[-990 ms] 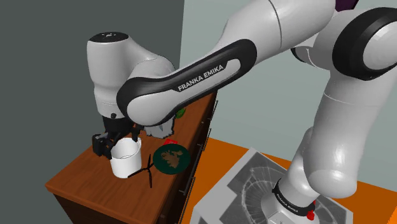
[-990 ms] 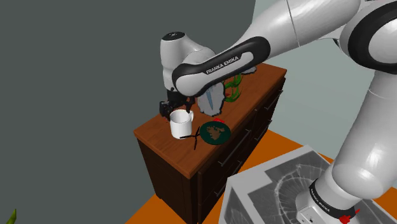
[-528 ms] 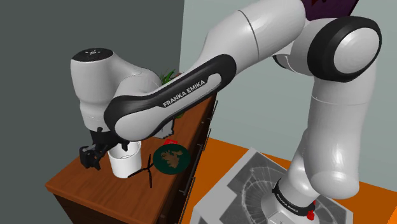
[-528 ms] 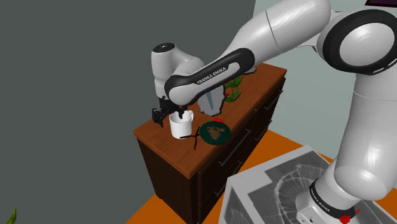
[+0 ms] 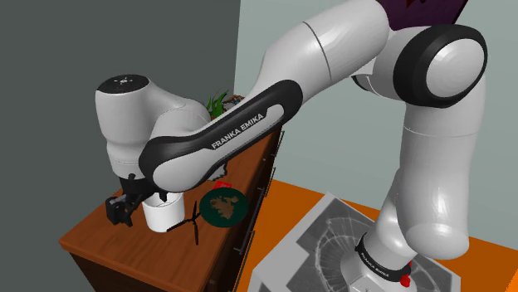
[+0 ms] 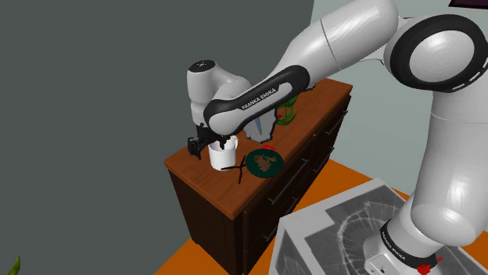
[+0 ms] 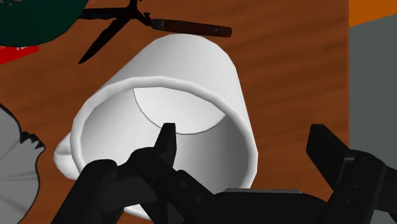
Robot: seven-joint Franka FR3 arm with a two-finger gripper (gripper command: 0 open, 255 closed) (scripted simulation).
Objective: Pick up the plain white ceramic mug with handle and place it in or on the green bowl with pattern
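Note:
A plain white mug (image 5: 163, 214) (image 6: 222, 155) stands upright on the brown dresser top (image 5: 95, 231). In the wrist view the mug (image 7: 191, 70) sits just below the hand, its handle a small bump on the side toward the grey object. My gripper (image 7: 245, 143) is open and astride the mug's wall: one finger (image 7: 167, 141) is inside the cup, the other (image 7: 326, 145) is outside and apart from it. The dark green patterned bowl (image 5: 222, 207) (image 6: 263, 162) (image 7: 32, 19) lies flat beside the mug, toward the dresser's front.
Black shears (image 5: 194, 222) (image 6: 240, 170) (image 7: 127, 25) lie between mug and bowl. A small red thing (image 6: 268, 147) touches the bowl's far side. A grey object (image 6: 262, 121) and a green plant (image 6: 285, 113) stand farther back. The dresser's edge (image 6: 195, 187) is close.
The hand has sunk from above the mug and shifted toward the shoulder view's left, so one finger is now inside the cup. The mug has not moved.

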